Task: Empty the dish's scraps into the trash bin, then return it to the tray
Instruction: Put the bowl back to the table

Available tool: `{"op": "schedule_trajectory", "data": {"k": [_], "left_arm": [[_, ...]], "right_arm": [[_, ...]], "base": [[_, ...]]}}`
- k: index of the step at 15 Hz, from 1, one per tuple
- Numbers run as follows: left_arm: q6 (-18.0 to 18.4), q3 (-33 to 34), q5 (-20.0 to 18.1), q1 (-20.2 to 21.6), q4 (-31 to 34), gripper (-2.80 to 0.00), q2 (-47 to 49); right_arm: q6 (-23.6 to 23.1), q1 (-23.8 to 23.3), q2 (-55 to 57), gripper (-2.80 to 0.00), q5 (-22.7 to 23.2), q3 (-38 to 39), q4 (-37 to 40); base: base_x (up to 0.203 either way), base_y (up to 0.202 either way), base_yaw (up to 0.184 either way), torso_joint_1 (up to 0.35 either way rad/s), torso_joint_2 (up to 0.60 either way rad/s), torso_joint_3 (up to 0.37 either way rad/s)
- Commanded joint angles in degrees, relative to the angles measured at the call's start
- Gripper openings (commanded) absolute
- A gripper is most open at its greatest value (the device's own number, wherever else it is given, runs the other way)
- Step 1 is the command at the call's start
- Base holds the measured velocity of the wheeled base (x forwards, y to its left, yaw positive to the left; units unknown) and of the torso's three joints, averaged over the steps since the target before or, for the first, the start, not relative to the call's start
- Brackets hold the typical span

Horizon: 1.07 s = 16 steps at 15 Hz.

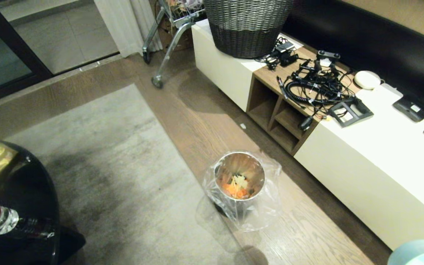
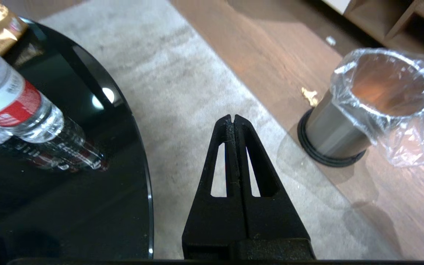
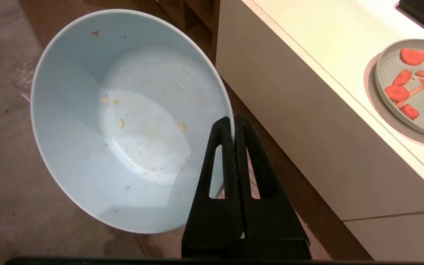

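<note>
Beside the white surface [image 3: 307, 121], the right gripper [image 3: 234, 125] is pinching the dish [image 3: 123, 121] by its rim, fully closed on it. Scraps [image 1: 238, 186] are sitting in the trash bin [image 1: 239, 184]. Risk: thin rim grip slipping, so the dish drops before the tray. Left gripper [image 2: 233, 119] is hanging closed and empty.

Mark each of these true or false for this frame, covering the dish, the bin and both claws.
1. The right claw is clamped on the dish rim. True.
2. The dish is full of scraps. False: only a few crumbs remain.
3. The scraps lie in the trash bin. True.
4. The left claw holds a bottle. False: it is shut and empty, above the rug.
5. The trash bin stands on the white cabinet. False: it stands on the floor.
</note>
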Motion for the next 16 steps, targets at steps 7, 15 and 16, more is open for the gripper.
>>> {"op": "schedule_trajectory", "data": {"k": [7, 15, 16], "left_arm": [[-0.04, 0.00, 0.07, 0.00, -0.02, -2.80, -0.02], [0.05, 0.00, 0.04, 0.00, -0.02, -2.80, -0.02], [0.05, 0.00, 0.10, 0.00, -0.02, -2.80, -0.02]], "right_arm": [[-0.05, 0.04, 0.03, -2.80, -0.02, 0.00, -0.03], [-0.05, -0.03, 0.11, -2.80, -0.02, 0.00, 0.02], [-0.05, 0.03, 0.02, -2.80, -0.02, 0.00, -0.05]], "base": [[0.000, 0.000, 0.000, 0.002, 0.00, 0.201], [0.000, 0.000, 0.000, -0.002, 0.00, 0.203], [0.000, 0.000, 0.000, 0.002, 0.01, 0.199]]}}
